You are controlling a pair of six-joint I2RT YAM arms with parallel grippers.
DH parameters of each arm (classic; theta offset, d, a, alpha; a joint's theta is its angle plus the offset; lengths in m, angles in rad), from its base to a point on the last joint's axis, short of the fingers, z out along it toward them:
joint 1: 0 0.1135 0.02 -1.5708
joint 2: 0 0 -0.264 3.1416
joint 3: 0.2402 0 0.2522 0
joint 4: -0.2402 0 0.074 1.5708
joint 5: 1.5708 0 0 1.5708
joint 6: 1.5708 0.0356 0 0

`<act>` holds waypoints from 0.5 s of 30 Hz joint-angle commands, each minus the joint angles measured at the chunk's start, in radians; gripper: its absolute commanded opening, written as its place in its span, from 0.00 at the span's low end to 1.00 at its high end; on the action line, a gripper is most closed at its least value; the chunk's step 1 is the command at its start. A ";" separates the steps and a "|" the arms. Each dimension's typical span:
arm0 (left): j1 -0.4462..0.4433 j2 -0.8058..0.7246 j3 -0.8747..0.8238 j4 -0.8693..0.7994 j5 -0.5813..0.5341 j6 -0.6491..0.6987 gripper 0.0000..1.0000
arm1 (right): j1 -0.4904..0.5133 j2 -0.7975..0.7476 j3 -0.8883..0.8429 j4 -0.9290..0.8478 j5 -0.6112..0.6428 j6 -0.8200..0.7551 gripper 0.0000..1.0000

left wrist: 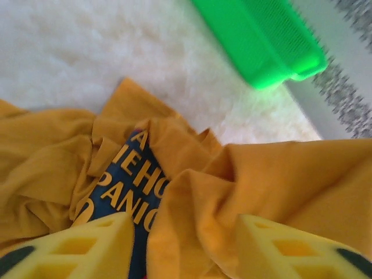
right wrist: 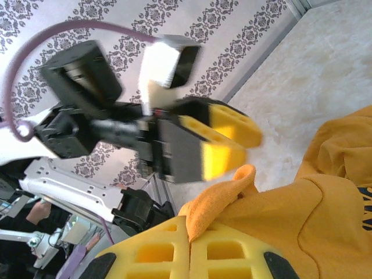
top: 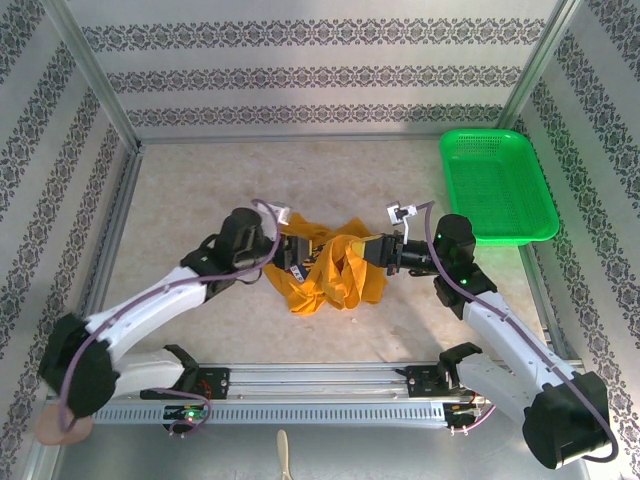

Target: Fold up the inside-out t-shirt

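Observation:
The inside-out t-shirt (top: pixel 327 272) lies bunched in a mustard-orange heap at the middle of the table. In the left wrist view its folds (left wrist: pixel 273 180) surround a patch of dark navy print with lettering (left wrist: pixel 129 186). My left gripper (top: pixel 291 254) hovers at the heap's left side, open; its yellow fingers (left wrist: pixel 87 247) stand apart over a loose ridge of cloth. My right gripper (top: pixel 377 250) is at the heap's right side, shut on a folded edge of the t-shirt (right wrist: pixel 218 195). The left gripper (right wrist: pixel 238 145) faces it from a little below that edge.
A green plastic basket (top: pixel 497 185) stands at the back right of the table, also in the left wrist view (left wrist: pixel 261 40). Patterned walls with metal rails enclose the pale tabletop (top: pixel 200 190). The arm bases' rail (top: pixel 320 385) runs along the near edge.

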 commanded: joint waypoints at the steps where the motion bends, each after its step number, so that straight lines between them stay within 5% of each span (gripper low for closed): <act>1: -0.059 -0.120 -0.039 0.069 -0.083 -0.042 0.42 | -0.008 0.005 -0.006 0.057 -0.014 0.019 0.00; 8: -0.226 -0.046 -0.002 0.078 -0.228 -0.026 0.61 | -0.011 -0.001 -0.007 0.053 0.010 0.030 0.00; 15: -0.251 0.115 0.054 0.102 -0.311 -0.021 0.66 | -0.014 -0.005 -0.005 0.053 0.014 0.036 0.00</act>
